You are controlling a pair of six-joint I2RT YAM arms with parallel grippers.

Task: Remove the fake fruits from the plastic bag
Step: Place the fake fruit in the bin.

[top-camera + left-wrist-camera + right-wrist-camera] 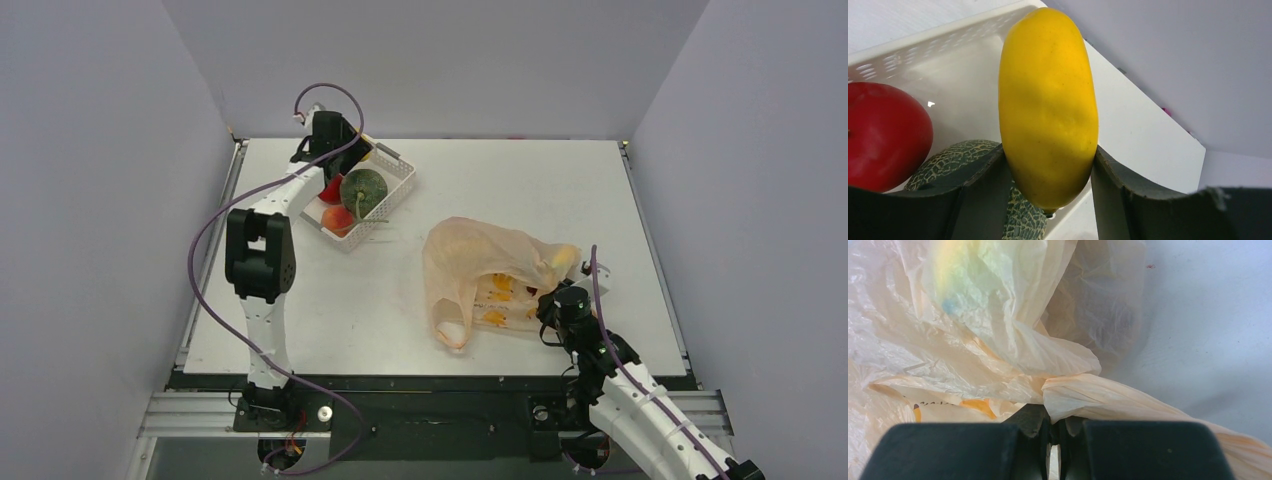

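So the bit that matters: the left gripper (1050, 167) is clamped on the yellow oval fruit (1048, 100), one finger on each side of its lower end. The fruit's long axis runs straight up the wrist frame, pointing away from the fingers. The jaws sit about half apart, only because the fruit fills the gap.

Right behind and below it is the white basket (923, 55). The red apple (883, 135) sits at the left edge of that frame and the green melon (963, 155) pokes out under the left finger. In the overhead view all of this is in the upper left of the table, with the left gripper (338, 148) hanging over the basket's (400, 172) far corner. My guess is the next move is just a short drop or lower into the basket, since there's nothing between the fruit and it.

The plastic bag (485, 270) lies right of centre, well apart from the basket, so the right arm is the nearer one to it. The right gripper (1053, 425) is pinched tight on a twisted fold of the bag (973, 340) at its lower right edge. Something yellowish shows through the film there, but I can't tell which fruit it is.
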